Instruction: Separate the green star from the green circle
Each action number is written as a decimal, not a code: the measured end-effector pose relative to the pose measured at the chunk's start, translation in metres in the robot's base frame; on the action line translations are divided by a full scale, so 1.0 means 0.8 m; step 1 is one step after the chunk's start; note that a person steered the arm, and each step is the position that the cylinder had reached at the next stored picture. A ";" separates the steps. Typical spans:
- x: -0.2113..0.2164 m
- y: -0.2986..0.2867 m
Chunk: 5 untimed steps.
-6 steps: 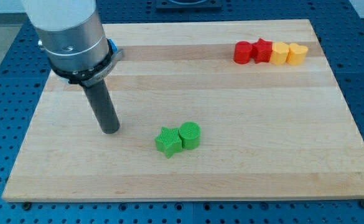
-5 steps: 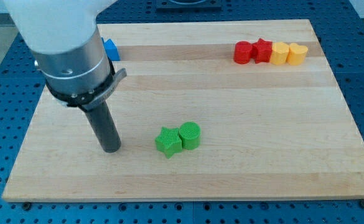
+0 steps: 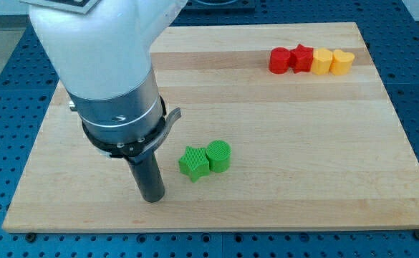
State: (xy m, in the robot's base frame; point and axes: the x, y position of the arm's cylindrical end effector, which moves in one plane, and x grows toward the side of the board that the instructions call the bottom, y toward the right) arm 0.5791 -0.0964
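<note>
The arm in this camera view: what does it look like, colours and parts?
A bulky white shell at the view's top narrows into a grey metal cylinder with a dark ring and a small metal tab beneath. From it runs a straight, dark, round rod ending in my tip. No cables or markings are visible.

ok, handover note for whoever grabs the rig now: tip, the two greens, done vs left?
My tip is down on the board, at the view's lower left of the green star, a small gap away, not touching.
Green star and green circle sit pressed together mid-board, star on the view's left.
Done: nothing separated yet.
Left: push the star away from the circle.
Red and yellow blocks are lined up at the view's top right, well away from the greens.
</note>
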 end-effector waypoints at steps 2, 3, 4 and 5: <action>-0.050 0.073; -0.105 0.122; -0.166 0.171; -0.214 0.213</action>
